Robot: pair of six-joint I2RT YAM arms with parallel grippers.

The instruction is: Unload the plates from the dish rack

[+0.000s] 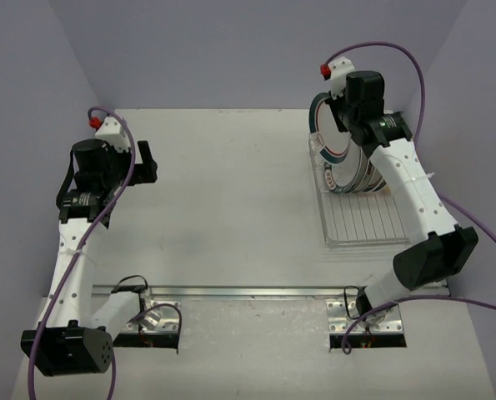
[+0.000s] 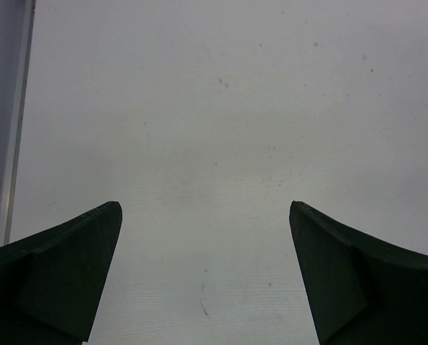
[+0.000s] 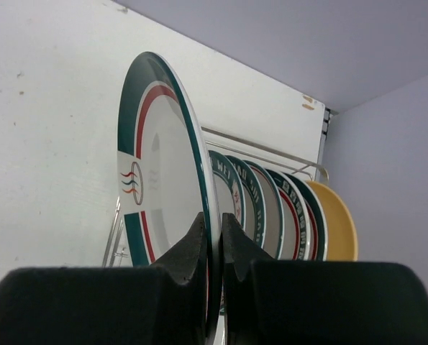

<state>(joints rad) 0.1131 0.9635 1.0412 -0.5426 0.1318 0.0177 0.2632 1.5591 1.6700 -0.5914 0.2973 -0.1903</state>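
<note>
Several plates stand on edge in a close row at the far end of the dish rack, faces parallel. The tan-yellow plate is last in the row. At the opposite end, the gripped plate, white with green and red rings, stands higher than its neighbours. The right gripper is clamped on its rim, one finger on each face, jaws drawn in to the plate's thickness. Its lower edge is hidden, so clearance from the rack wires cannot be told. Judgement for the lift: raise it in its own plane, straight up from the rack, until the lower edge tops the raised wire side. Keep it vertical, since the next plate is just beside it. A pinch on a glazed rim alone may let the plate swing, so travel should be slow with no wrist twist. It can then be carried off the rack toward open table and laid flat. The left gripper hangs well apart from the rack over bare table, fingers spread wide, holding nothing. Markings: a small emblem of wavy red and dark lines sits on a white break in the gripped plate's rim. The plates behind carry pale lettering on their green bands, too oblique to read. No brand is legible on the rack.
</note>
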